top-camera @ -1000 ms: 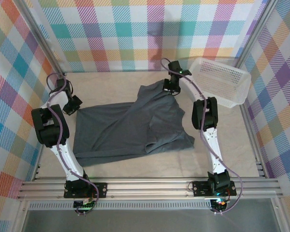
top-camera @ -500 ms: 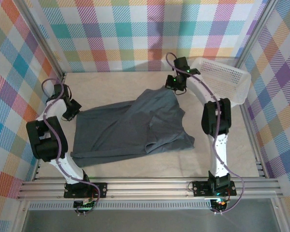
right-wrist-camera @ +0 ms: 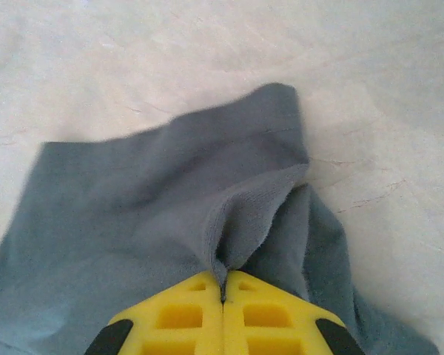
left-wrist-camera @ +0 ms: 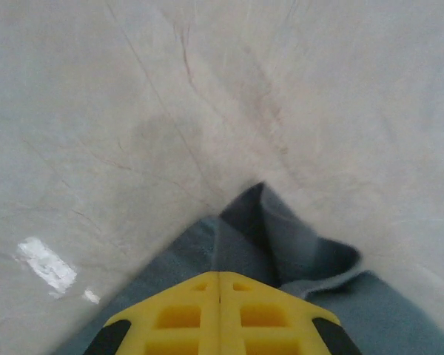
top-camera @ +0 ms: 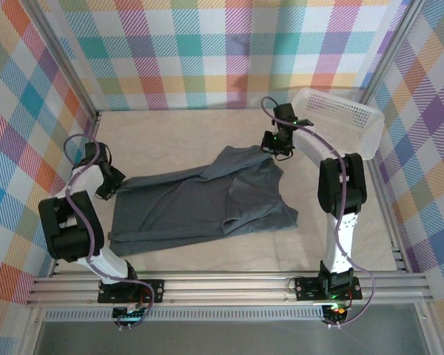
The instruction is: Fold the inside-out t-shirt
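The inside-out t-shirt is a dark slate-grey, soft knit cloth lying in the middle of the pale, faintly veined counter. It is spread from left to right, with a rumpled diagonal fold across its right half. The left pincer sits at the garment's left edge, and the right pincer sits at its far right corner. A white mesh basket of perforated plastic is tilted against the right wall, just beyond the right arm and apart from the cloth. In the left wrist view, the left pincer has its yellow moulded fingers, marked with rectangular recesses, pressed together with no gap. A drawn-up peak of the t-shirt runs into their tip, and the bare counter lies beyond. In the right wrist view, the right pincer is likewise pressed together and pinches a fold of the t-shirt in its seam. The fleecy, lighter face of the fabric shows along the raised hem edge, and the cloth fans out from the fingers over the counter.
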Robot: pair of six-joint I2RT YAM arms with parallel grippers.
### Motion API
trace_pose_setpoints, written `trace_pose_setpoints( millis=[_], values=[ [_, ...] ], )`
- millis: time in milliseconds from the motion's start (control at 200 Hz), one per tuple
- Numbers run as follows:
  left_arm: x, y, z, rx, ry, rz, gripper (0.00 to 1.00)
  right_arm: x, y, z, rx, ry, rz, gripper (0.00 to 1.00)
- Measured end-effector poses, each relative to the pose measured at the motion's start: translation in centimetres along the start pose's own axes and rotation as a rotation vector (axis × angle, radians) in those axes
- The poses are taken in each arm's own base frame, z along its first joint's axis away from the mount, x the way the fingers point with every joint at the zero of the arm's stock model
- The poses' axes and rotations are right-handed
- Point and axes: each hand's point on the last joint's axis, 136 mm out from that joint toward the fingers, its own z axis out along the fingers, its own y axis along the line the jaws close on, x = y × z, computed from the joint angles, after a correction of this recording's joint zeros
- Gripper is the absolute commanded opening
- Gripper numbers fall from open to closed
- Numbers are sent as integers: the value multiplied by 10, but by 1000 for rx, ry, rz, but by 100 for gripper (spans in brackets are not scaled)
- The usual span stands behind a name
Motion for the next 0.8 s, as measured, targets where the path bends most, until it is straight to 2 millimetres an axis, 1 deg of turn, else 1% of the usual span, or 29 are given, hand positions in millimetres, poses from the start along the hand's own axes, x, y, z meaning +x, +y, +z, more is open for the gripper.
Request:
trace_pose_setpoints(
  millis=[95, 170, 200, 225, 250, 260, 290, 330, 390, 430, 510, 605, 670, 735, 805],
  values=[
    [-8, 5, -21, 1, -70, -7, 0, 1, 4, -21, -24, -45, -7, 0],
    [-4, 15, -27, -18, -98, -11, 0, 14, -1, -26, -29, -50, 6, 0],
    [1, 21, -26, -30, -96, -10, 0, 22, -5, -23, -28, -42, 13, 0],
    [5, 26, -23, -43, -89, -8, 0, 31, -10, -19, -25, -28, 22, 3],
    [11, 30, -20, -57, -78, -6, 5, 40, -15, -13, -20, -9, 31, 8],
    [13, 32, -18, -63, -73, -5, 8, 43, -16, -11, -19, -3, 33, 10],
    [20, 38, -12, -82, -54, -2, 16, 56, -23, -3, -8, 28, 47, 18],
    [28, 44, -5, -105, -29, -1, 23, 72, -33, 7, 9, 74, 59, 28],
    [37, 50, 4, -129, 4, 10, 30, 90, -43, 17, 32, 130, 75, 33],
    [38, 50, 7, -132, 13, 10, 32, 94, -45, 19, 39, 146, 74, 35],
    [38, 48, 7, -122, 12, 11, 33, 90, -43, 14, 38, 134, 68, 38],
    [34, 43, -4, -89, -10, 6, 36, 73, -36, -4, 38, 74, 52, 42],
    [28, 33, -22, -24, -47, -4, 39, 58, -26, -18, 34, 17, 26, 45],
    [21, 18, -47, 62, -103, -2, 41, 39, -18, -29, 38, -40, 1, 51],
    [18, -1, -75, 147, -157, 18, 42, 22, -8, -32, 47, -87, -21, 54]
  ],
)
